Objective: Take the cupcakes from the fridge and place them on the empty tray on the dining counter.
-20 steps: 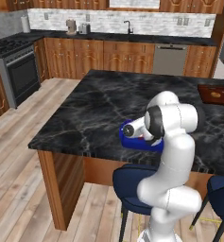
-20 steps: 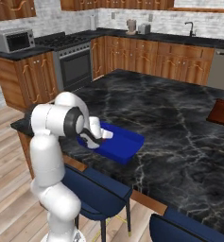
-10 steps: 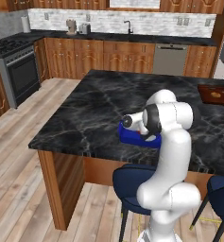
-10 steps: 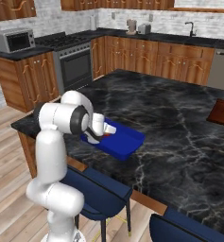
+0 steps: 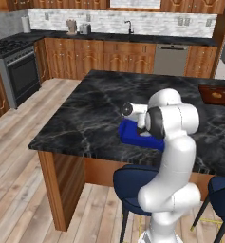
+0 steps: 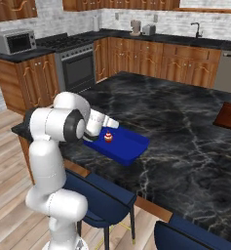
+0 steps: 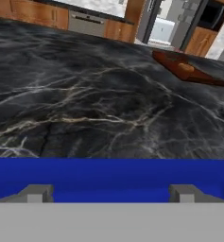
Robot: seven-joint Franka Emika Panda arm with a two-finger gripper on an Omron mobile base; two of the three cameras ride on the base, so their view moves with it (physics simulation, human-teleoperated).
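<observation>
A: Where is the cupcake?
B: A pink-frosted cupcake (image 6: 107,136) sits in the blue tray (image 6: 129,150) on the black marble bench (image 6: 185,141).
A: The hand (image 7: 111,193)?
B: Fingers spread apart, empty, above the tray.

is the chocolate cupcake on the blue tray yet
No, in the right base view the blue tray holds just one cupcake, pale-frosted with a red top.

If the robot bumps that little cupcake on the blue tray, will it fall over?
Probably it would tip or slide easily: the cupcake looks tiny and stands upright alone on the flat tray. It likely weighs very little. The tray's raised rim might stop it sliding onto the dining counter.
</observation>
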